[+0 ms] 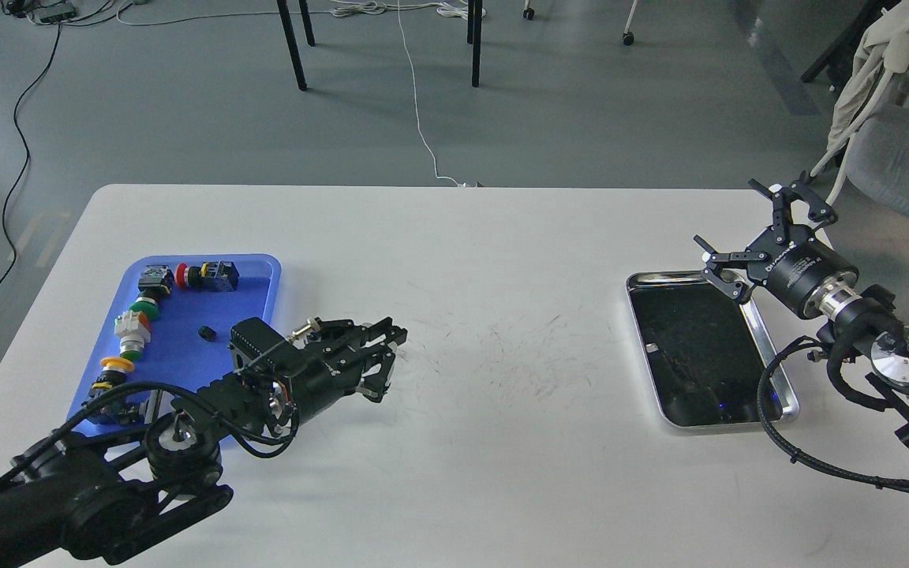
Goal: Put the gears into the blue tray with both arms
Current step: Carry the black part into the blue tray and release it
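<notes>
The blue tray [268,278] lies at the table's left. One tiny black gear [207,334] rests on its floor near the middle. My left gripper [393,341] hovers just right of the tray, above the table, with its fingers drawn together. The other gear no longer lies on the table, and I cannot make it out between the dark fingertips. My right gripper [745,227] stands open with nothing in it, above the far right corner of the steel tray.
Several button switches [132,331] with red, green and yellow caps line the blue tray's left and far sides. A shiny steel tray [647,287] lies at the right. A grey chair [900,150] stands beyond the table's right corner.
</notes>
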